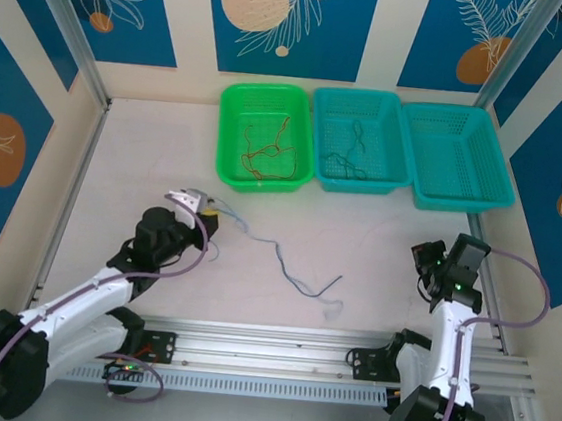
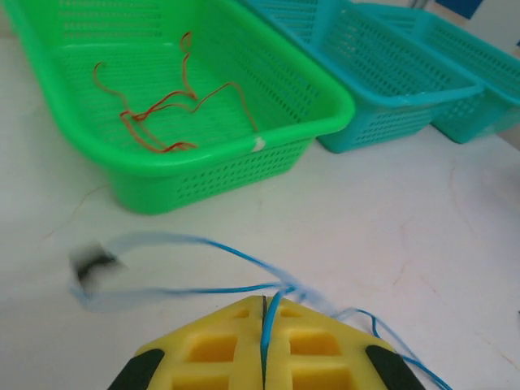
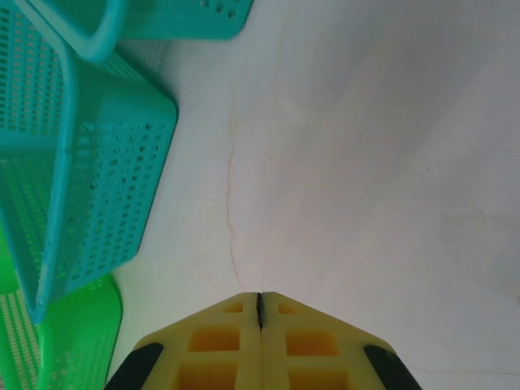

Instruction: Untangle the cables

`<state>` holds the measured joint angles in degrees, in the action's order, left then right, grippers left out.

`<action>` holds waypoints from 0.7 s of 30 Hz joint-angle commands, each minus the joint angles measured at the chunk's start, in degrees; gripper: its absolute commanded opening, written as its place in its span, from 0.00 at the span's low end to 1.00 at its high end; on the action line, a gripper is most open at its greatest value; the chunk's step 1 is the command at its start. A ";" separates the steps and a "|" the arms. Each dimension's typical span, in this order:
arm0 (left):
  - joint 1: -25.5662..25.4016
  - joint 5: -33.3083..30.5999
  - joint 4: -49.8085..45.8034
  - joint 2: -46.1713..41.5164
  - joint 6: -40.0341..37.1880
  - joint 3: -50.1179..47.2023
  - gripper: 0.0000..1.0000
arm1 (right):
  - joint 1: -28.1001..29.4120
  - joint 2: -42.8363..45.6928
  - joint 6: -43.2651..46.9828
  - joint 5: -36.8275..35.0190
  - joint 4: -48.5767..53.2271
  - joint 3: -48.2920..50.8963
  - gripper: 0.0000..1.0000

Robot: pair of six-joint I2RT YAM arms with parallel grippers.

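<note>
A thin blue-grey cable (image 1: 290,271) trails across the table from my left gripper (image 1: 209,206) toward the middle. In the left wrist view that blue cable (image 2: 272,313) is pinched between the shut yellow fingers (image 2: 219,345), and its loose loops blur above them. Red-orange cables (image 1: 267,149) lie in the green basket (image 1: 231,170); the same red-orange cables (image 2: 166,114) show in the left wrist view. Dark green cables (image 1: 353,150) lie in the middle teal basket (image 1: 397,178). My right gripper (image 1: 427,258) hovers at the right, shut on nothing, its fingers (image 3: 219,341) pressed together.
A third teal basket (image 1: 500,193) stands at the back right with nothing visible in it. Aluminium frame posts (image 1: 64,22) rise at both back corners. A metal rail (image 1: 276,356) runs along the near edge between the arm bases.
</note>
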<state>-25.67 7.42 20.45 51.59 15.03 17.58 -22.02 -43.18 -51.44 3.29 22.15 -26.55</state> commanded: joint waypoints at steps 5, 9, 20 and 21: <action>0.72 12.27 2.74 3.17 1.60 -0.77 0.00 | 14.18 -1.81 10.21 20.98 -18.54 -0.35 0.15; 0.46 15.87 3.24 4.13 0.44 1.06 0.00 | 40.78 -3.55 29.01 10.34 -21.49 -2.96 0.44; -0.19 22.50 -1.65 0.66 -1.54 6.75 0.00 | 61.05 -36.04 55.45 1.94 -39.01 -10.41 0.78; -0.25 22.94 -1.81 0.32 -1.49 7.06 0.00 | 61.07 -39.02 55.91 1.78 -41.40 -11.18 0.78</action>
<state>-25.52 27.03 20.05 53.43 14.61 22.52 38.79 -75.81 -3.60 7.57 -11.79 -34.15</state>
